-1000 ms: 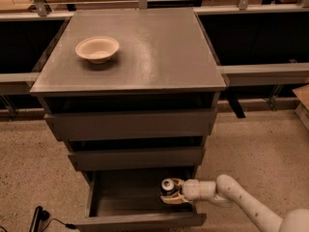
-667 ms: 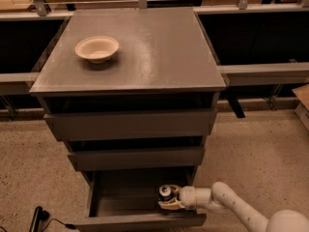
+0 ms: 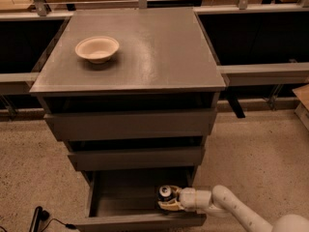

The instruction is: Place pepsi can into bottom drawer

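Observation:
The bottom drawer (image 3: 120,197) of the grey-brown cabinet is pulled open at the bottom of the view. The pepsi can (image 3: 165,192), dark with a silver top, stands upright inside the drawer near its right front corner. My gripper (image 3: 166,200) reaches in from the lower right on a white arm and is shut on the can. The can's lower part is hidden behind the fingers and the drawer front.
A beige bowl (image 3: 97,49) sits on the cabinet top (image 3: 154,52) at the left. Two wider drawers (image 3: 130,124) above stand slightly open. A black cable and plug (image 3: 38,216) lie on the speckled floor at lower left. Dark shelving runs behind.
The gripper with the can has moved slightly left and down, deeper into the bottom drawer. Bowl and drawers have not moved.

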Motion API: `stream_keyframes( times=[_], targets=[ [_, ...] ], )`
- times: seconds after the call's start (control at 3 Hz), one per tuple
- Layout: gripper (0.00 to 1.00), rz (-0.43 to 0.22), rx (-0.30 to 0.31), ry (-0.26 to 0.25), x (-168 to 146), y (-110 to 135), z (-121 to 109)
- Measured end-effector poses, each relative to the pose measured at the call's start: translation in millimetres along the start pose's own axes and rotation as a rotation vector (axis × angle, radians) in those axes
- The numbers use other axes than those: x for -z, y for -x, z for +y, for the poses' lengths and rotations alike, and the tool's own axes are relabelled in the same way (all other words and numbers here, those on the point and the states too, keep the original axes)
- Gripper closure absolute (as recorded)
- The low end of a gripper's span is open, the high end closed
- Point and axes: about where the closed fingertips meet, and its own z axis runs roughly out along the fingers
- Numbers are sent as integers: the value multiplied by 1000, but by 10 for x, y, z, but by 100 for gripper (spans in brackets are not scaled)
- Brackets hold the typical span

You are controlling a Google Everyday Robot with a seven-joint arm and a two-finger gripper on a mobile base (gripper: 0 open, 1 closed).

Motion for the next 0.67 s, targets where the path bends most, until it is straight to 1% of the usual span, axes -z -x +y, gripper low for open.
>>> stream_keyframes(
  times=[0.33, 0.67],
  targets=[
    [100, 17, 19, -108, 71, -66, -44],
    [100, 74, 44, -206, 176, -203, -216]
  ],
)
